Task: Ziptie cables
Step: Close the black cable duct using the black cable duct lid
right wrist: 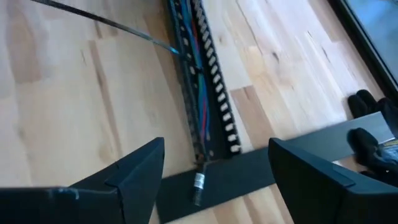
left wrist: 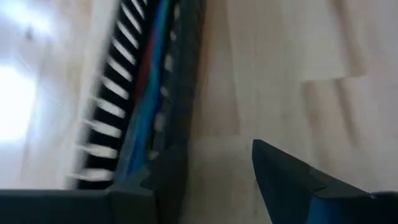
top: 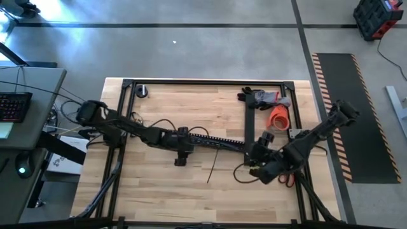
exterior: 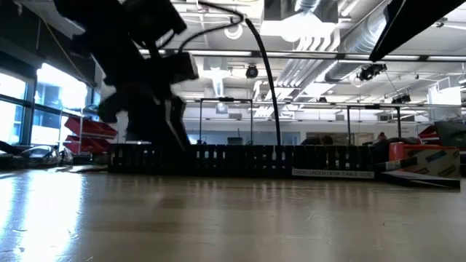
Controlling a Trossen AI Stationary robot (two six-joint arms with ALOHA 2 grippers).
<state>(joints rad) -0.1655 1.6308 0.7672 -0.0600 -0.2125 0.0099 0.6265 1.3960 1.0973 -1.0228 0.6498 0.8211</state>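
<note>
Wooden table (top: 159, 184) held a long black duct (right wrist: 211, 118). Inside it the cables (right wrist: 198, 93) ran lengthwise, pointing straight away from the part-open right gripper (right wrist: 214, 180). The left gripper (left wrist: 214, 177) gaped beside them.

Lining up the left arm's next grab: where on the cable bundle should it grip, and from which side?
Judging from the left wrist view, grip the cables mid-run, coming straight down from above. They lie lengthwise inside the slotted duct, whose walls block any sideways approach. The left gripper, open, is beside the duct.
</note>
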